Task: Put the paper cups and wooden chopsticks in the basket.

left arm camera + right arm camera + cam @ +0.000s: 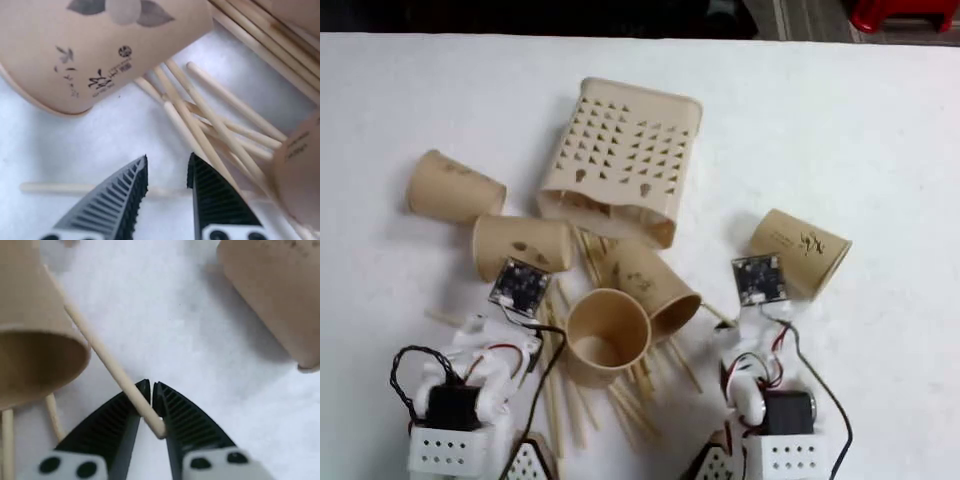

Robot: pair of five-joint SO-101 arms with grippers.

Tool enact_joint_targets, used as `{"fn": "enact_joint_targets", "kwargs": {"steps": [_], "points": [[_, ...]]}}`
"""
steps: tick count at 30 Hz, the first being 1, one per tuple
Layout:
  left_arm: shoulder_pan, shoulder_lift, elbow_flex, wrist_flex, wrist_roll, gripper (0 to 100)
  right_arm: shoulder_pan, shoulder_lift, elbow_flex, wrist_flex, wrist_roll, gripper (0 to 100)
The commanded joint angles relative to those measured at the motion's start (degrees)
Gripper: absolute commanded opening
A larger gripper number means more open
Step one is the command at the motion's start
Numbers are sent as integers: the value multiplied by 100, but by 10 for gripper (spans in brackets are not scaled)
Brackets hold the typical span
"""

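- The basket (pixel 625 160) lies on its side in the middle of the table (pixel 880 120), nearer the far edge, with its mouth towards the arms.
- Five cups (pixel 455 185) are spread along the basket's near side. Two lie on their sides towards the left edge and one lies towards the right edge. One lies just before the basket's mouth, and the fifth, beside it, shows its open mouth to the camera.
- Loose chopsticks (pixel 625 400) lie crossed in a heap between the two arms, near the front edge. Some run under the middle cups.
- The left gripper (pixel 167 167) hangs low over the table beside the heap. Its jaws are slightly parted and hold nothing. A cup lies just ahead of it.
- The right gripper (pixel 151 389) is clamped on one chopstick (pixel 100 352) close to its end. The stick's other end runs off past the middle lying cup.
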Motion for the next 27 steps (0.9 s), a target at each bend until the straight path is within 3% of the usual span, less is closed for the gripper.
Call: {"fn": "enact_joint_targets", "kwargs": {"steps": [1,8,15,20,25,27], "points": [[22,-48,-527,35,-53,143,444,-75,-826,-356,9,21],[22,-48,-1688,35,-62,143,567,-57,-1688,-840,53,21],[13,-48,-2075,-9,-70,143,101,-48,-2356,-875,1547,21],[-312,-48,-1978,18,-70,143,48,-48,-2418,-453,1600,22],[-453,-48,-1618,-18,-70,143,48,-31,-2514,-303,1600,122],[-453,-48,-1477,-97,-70,143,-31,66,-2681,-347,1600,116]]}}
